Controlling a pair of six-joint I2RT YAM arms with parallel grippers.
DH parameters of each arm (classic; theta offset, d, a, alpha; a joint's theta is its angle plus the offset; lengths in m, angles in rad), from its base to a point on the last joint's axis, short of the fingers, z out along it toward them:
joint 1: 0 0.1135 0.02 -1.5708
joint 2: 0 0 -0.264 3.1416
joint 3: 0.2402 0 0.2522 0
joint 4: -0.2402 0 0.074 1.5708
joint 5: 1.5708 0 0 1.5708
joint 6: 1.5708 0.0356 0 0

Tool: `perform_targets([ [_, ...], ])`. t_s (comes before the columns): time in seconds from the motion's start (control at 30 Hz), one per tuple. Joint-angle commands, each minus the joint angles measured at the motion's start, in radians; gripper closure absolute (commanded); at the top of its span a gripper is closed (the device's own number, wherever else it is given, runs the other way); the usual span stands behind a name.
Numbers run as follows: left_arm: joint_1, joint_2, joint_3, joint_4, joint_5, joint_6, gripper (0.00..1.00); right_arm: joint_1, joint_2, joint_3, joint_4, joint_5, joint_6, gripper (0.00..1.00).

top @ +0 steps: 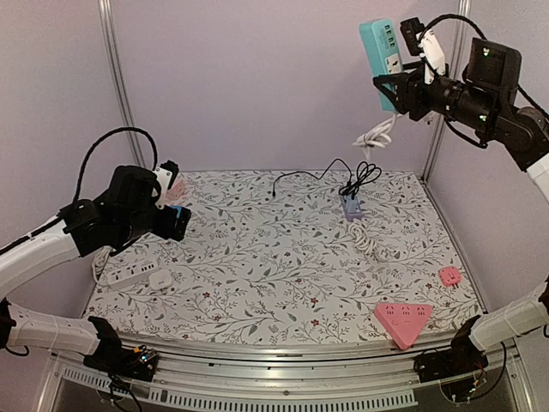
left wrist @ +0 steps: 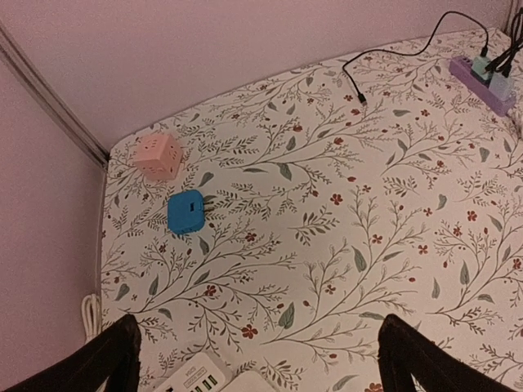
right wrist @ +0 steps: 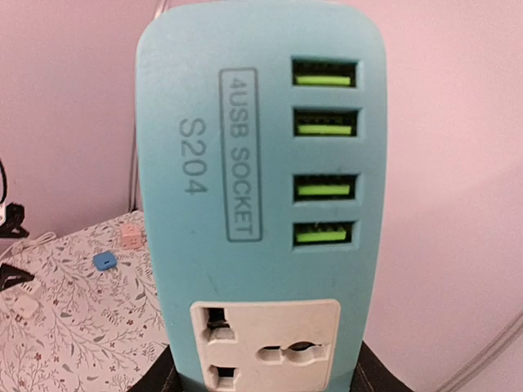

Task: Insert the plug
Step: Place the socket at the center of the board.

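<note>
My right gripper (top: 397, 91) is raised high at the back right and is shut on the lower end of a teal power strip (top: 382, 53), holding it upright. The right wrist view fills with the strip (right wrist: 261, 204): several green USB ports above a white universal socket, with my gripper (right wrist: 261, 380) clamped at its base. Its white cable (top: 376, 134) hangs down behind. A thin black cable with a small plug end (top: 274, 196) lies at the back of the table and shows in the left wrist view (left wrist: 360, 98). My left gripper (top: 176, 216) is open and empty above the table's left side (left wrist: 261, 359).
A blue cube socket (left wrist: 187, 211) and a pink cube socket (left wrist: 158, 156) sit at the far left. A white power strip (top: 137, 276) lies near left. A purple strip (top: 352, 206) with black plugs is at the back. A pink triangular socket (top: 401, 319) and a small pink square (top: 449, 275) lie near right.
</note>
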Motion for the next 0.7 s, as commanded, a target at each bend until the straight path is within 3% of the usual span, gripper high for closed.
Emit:
perform_targets([
  [0.0, 0.064, -0.047, -0.011, -0.029, -0.027, -0.043, 0.01, 0.162, 0.152, -0.049, -0.121, -0.125, -0.231, 1.00],
  [0.1, 0.127, -0.077, -0.014, -0.054, -0.022, -0.088, 0.00, 0.239, 0.256, -0.050, -0.176, -0.115, -0.306, 1.00],
  [0.27, 0.252, -0.125, -0.037, -0.072, 0.022, -0.141, 0.00, 0.272, 0.373, -0.052, -0.203, -0.206, -0.269, 1.00],
  [0.67, 0.386, -0.147, -0.082, -0.048, 0.133, -0.178, 0.00, 0.265, 0.429, 0.042, -0.212, 0.117, -0.445, 1.00],
])
